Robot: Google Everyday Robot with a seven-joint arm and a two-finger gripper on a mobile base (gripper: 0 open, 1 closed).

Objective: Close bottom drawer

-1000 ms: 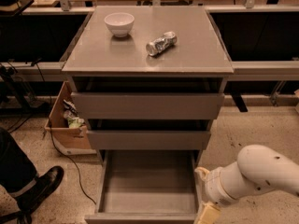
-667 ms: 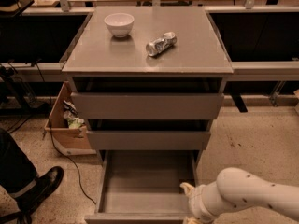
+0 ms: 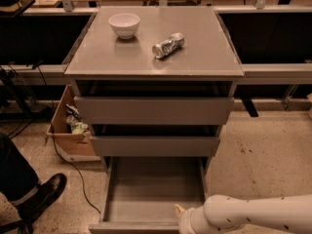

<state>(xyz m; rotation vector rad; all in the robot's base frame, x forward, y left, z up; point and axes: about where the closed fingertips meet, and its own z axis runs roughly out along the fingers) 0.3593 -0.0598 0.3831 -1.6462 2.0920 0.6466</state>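
Speckled stone floor (image 3: 265, 147), with workbenches along the far wall. We list, left to right:

- Dark shoe (image 3: 43, 195) and trouser leg of a person, near left corner.
- Open cardboard box (image 3: 68, 139) holding scraps, against the cabinet's left side. A black cable (image 3: 73, 177) trails over the floor beside it.
- Grey three-drawer cabinet (image 3: 204, 57), centre. On its top are a white bowl (image 3: 124, 24), far left, and a crushed silver can (image 3: 168, 45) on its side, to the right of the bowl and apart from it.
- Top drawer (image 3: 153, 110) and middle drawer (image 3: 155, 145), each with a dark gap above its front.
- Bottom drawer (image 3: 146, 191), pulled well out toward us, its front lip at the near edge of view.
- Gripper (image 3: 181, 212), on a white arm (image 3: 258, 213) entering from the near right, sits over the drawer's near right corner. It is released; we cannot tell whether it touches the lip.

Handling, as we judge it: the drawer is a stiff, fairly light tray on slides with a flat, handle-less front. It needs no grasp. Press on the front face near its middle, since a push at the corner may skew it.
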